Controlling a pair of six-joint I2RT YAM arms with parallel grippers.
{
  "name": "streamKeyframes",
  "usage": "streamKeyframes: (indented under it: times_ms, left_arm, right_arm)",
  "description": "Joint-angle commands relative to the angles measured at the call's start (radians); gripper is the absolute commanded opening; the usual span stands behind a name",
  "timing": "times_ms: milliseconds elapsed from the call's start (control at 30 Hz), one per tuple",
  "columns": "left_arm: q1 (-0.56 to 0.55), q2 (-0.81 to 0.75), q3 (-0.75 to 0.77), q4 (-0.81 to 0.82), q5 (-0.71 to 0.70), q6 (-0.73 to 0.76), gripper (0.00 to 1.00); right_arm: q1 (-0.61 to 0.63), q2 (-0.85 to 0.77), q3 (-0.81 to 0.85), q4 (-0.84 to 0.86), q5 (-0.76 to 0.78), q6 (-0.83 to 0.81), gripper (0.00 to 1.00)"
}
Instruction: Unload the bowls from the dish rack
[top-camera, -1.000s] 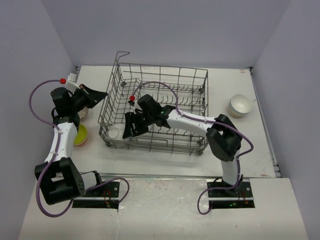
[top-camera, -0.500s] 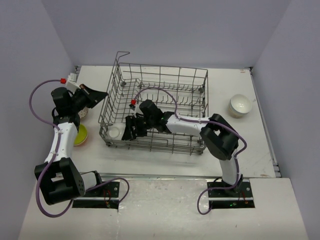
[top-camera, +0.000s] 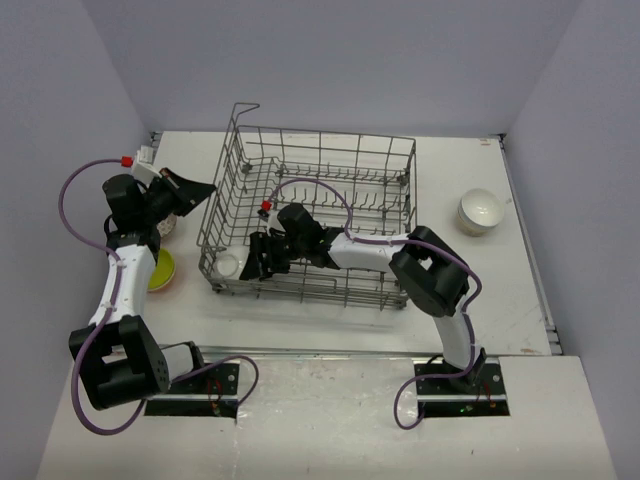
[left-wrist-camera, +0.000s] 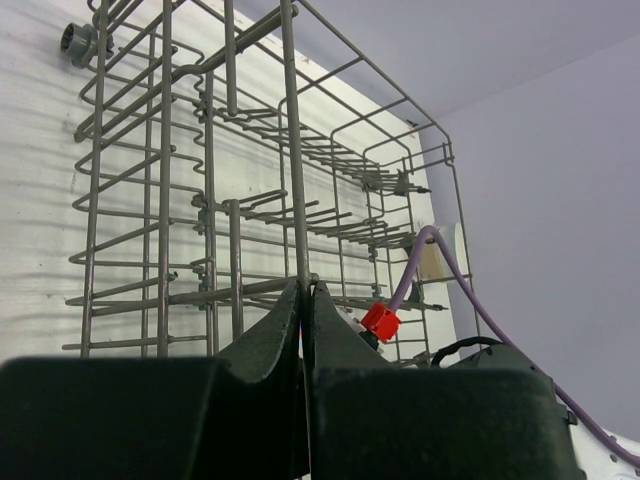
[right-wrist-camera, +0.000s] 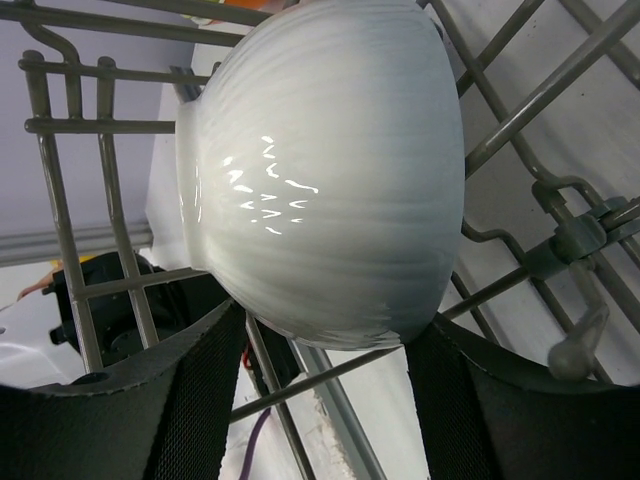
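So the biggest thing was the white table (top-camera: 500, 290), and the dish rack (top-camera: 340, 292) sat pretty much in the middle of it, long side facing the arms.

The right arm was stretched way over into the rack, with the right gripper (top-camera: 255, 262) down in the near-left corner. The wrist cam showed its fingers (right-wrist-camera: 190, 400) spread wide on either side of the ribbed white bowl (right-wrist-camera: 320, 170), which was lying in that corner among the wires. Honestly couldn't tell if the pads were actually touching it, they were that close.

The left gripper (top-camera: 208, 187) was over at the rack's left wall. Its own cam showed the fingers (left-wrist-camera: 260, 350) pressed together, with one upright wire of the rack running straight down into the tips, so it looked like it was pinching that wire.

Outside the rack, a second white bowl (top-camera: 480, 211) stood upright on the table well off to the right, and a yellow-green bowl (top-camera: 160, 270) sat on the left, just beside the left arm.

Smallest bit: a red connector (left-wrist-camera: 380, 322) on the right arm's purple cable.
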Motion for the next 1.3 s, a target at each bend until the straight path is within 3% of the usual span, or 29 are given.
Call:
streamKeyframes:
  times_ms: [0, 367, 567, 733, 933, 1067, 1167, 1267]
  left_arm:
    - [-0.063, 0.025, -0.002, -0.023, 0.043, 0.021, 0.0]
    - [-0.078, 0.045, 0.012, -0.018, 0.035, 0.023, 0.0]
    - [-0.078, 0.045, 0.015, -0.018, 0.033, 0.024, 0.0]
    - [-0.078, 0.046, 0.018, -0.018, 0.033, 0.024, 0.0]
    - [-0.08, 0.051, 0.018, -0.017, 0.032, 0.023, 0.0]
    - [-0.08, 0.051, 0.015, -0.018, 0.032, 0.027, 0.0]
    - [-0.08, 0.051, 0.012, -0.02, 0.029, 0.031, 0.0]
    - [-0.08, 0.052, 0.01, -0.02, 0.027, 0.031, 0.0]
  right_arm:
    - [0.001, -0.05, -0.002, 0.072, 0.018, -0.001, 0.62]
    - [0.004, -0.139, 0.014, 0.018, 0.046, -0.033, 0.58]
    - [0.004, -0.086, 0.052, 0.026, -0.008, -0.01, 0.54]
    - [0.004, -0.067, 0.037, 0.095, -0.017, 0.024, 0.43]
    - [0.004, -0.009, 0.057, 0.173, -0.011, 0.085, 0.41]
    - [0.002, 0.02, 0.038, 0.271, -0.008, 0.151, 0.31]
    - [0.001, 0.017, 0.005, 0.351, -0.001, 0.199, 0.08]
    - [-0.004, 0.004, -0.029, 0.415, -0.002, 0.219, 0.0]
